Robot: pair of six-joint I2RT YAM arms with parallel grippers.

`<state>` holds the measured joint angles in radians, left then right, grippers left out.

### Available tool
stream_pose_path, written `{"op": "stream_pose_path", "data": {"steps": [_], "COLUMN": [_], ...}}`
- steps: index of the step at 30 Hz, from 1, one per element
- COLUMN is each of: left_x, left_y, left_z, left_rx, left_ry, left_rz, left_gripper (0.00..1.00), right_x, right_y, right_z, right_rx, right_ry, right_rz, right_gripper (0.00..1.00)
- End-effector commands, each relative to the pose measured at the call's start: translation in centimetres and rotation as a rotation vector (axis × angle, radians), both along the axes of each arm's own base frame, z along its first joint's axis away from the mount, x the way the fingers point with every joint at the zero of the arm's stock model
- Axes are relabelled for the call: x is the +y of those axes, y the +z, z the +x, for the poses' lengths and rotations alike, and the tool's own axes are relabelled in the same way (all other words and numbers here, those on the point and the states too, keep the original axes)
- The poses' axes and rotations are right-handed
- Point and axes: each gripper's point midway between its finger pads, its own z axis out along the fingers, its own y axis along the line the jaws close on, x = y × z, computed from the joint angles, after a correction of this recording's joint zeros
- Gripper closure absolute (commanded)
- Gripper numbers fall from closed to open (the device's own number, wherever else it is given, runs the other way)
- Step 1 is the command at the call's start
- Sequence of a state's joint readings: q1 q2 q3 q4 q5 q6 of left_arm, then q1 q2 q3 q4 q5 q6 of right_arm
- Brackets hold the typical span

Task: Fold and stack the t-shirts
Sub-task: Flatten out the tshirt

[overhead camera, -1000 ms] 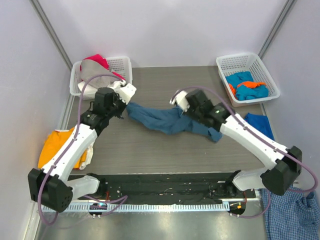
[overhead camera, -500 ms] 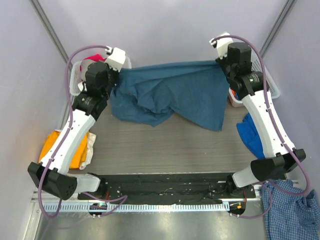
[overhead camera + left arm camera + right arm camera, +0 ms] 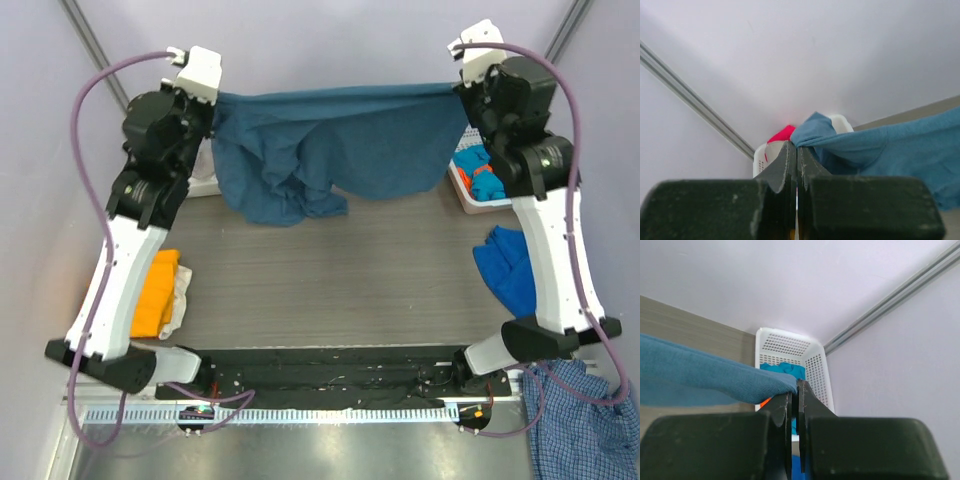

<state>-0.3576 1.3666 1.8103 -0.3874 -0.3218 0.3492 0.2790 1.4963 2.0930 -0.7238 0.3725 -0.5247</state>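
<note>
White mesh basket beyond taut teal tee.

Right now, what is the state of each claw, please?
Left claw: shut on the large dark teal-blue t-shirt.
Right claw: shut on the same t-shirt.

No legible text, label or number anywhere.

a robot lab cell: bare white walls, metal frame posts, a grey worktable.
</note>
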Motion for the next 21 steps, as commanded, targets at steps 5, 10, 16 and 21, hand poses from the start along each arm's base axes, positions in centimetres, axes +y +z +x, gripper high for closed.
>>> {"op": "stream_pose_path", "data": {"steps": [5, 10, 16, 21], "left_x": [1.7, 2.8, 5.1, 5.1], "left_y": [1.8, 3.8, 6.8, 7.5], "left_z": [-10.1, -10.6, -4.6, 5.0], "left_rx": [-0.041, -0.089, -0.193, -0.246], "left_ry": [-0.126, -0.074, 0.183, 0.325], "left_rz": [0.005, -0.039, -0.013, -0.030], "left_gripper": [1.00, 1.00, 1.00, 1.00], "right_x": [-1.3, -2.6, -4.6, -6.1], "right_y": [3.6, 3.5, 3.9, 7.0], "right_z": [-11.2, -11.2, -5.6, -0.2], "right_rx": [-0.127, -0.139, -0.146, -0.257], "right_ry": [0.127, 0.049, -0.161, -0.258], "right_rz": [0.023, 0.020, -0.025, 0.023], "right_gripper": [0.99, 0.99, 0.99, 0.99]}}
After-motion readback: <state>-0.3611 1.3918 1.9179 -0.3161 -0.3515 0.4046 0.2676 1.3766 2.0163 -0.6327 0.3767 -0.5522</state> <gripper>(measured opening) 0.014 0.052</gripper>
